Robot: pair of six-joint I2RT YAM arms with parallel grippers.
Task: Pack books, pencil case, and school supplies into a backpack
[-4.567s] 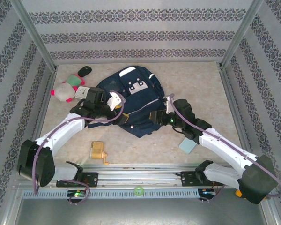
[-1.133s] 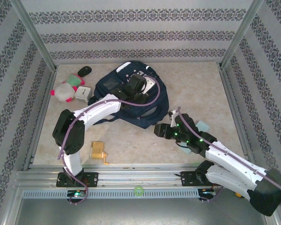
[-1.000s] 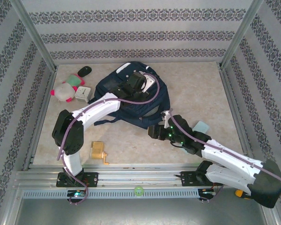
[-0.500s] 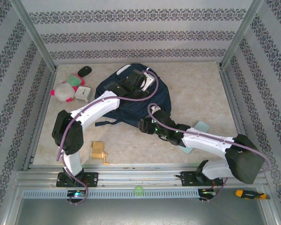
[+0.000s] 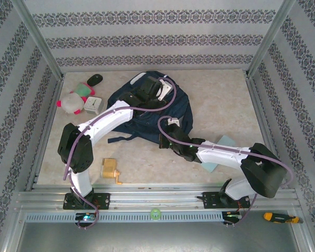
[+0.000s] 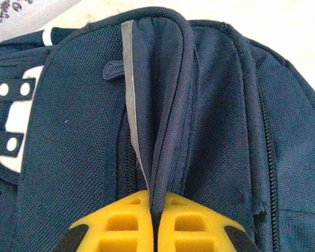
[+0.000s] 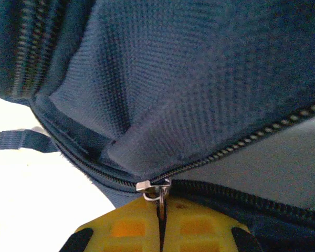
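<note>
Centre of the beige tabletop (image 5: 215,94): large navy backpack (image 5: 181,107), slumped and soft, woven mesh-textured fabric with piped seams, top toward the far wall. At that top end, left jaws closed on a raised fold of the fabric, just beside the white patch (image 6: 16,126); probably an anchoring hold. At the bag's near edge, right jaws closed on the small metal zip pull (image 7: 161,198), pinched flat between the yellow pads (image 7: 126,226). From the slider (image 7: 147,185), toothed track parted to the right over smooth grey lining (image 7: 262,168), shut to the left toward a loose webbing strap (image 7: 21,139). Zip's long axis therefore across the right wrist view, with the unopened stretch leftward of the jaws. Judged step: unzipping, packing not yet begun. Nearer the right arm: pale blue pencil case (image 5: 224,143), flat and plain, partly under that arm. Nearer the left arm's base: boxy yellow-orange sharpener (image 5: 109,169), well apart from the bag.
</note>
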